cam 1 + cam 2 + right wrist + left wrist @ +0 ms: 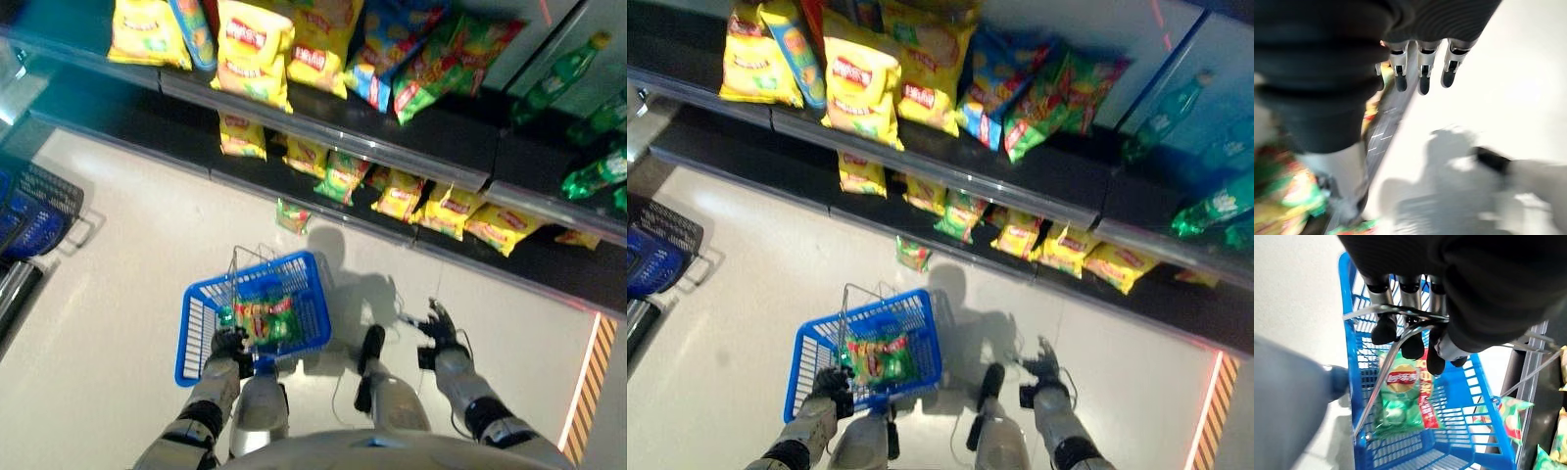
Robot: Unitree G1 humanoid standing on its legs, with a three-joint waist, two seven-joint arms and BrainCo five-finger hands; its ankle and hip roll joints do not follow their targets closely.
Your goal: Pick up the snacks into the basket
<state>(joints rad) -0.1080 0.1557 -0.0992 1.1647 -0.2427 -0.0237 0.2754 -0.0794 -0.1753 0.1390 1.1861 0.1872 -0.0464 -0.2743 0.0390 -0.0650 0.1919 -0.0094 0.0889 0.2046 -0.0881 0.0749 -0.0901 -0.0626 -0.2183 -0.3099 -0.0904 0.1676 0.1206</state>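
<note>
The left robot hand (1415,333) is gripping the wire handle (1382,377) of the blue basket (309,313), with a green snack bag (1400,399) lying inside, below it. The right robot hand (438,328) is hanging empty with relaxed fingers; next it probably needs to reach forward to the fallen snack packet (292,216) on the floor.

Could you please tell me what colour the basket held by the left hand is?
Blue, with metal wire handles; the basket shows best in the left wrist view.

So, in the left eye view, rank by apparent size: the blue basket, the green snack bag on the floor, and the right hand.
1. Blue basket, clearly largest.
2. Right hand.
3. Green snack bag on the floor; it lies farther from the camera, so its ranking against the hand in real size is unsure.
</note>
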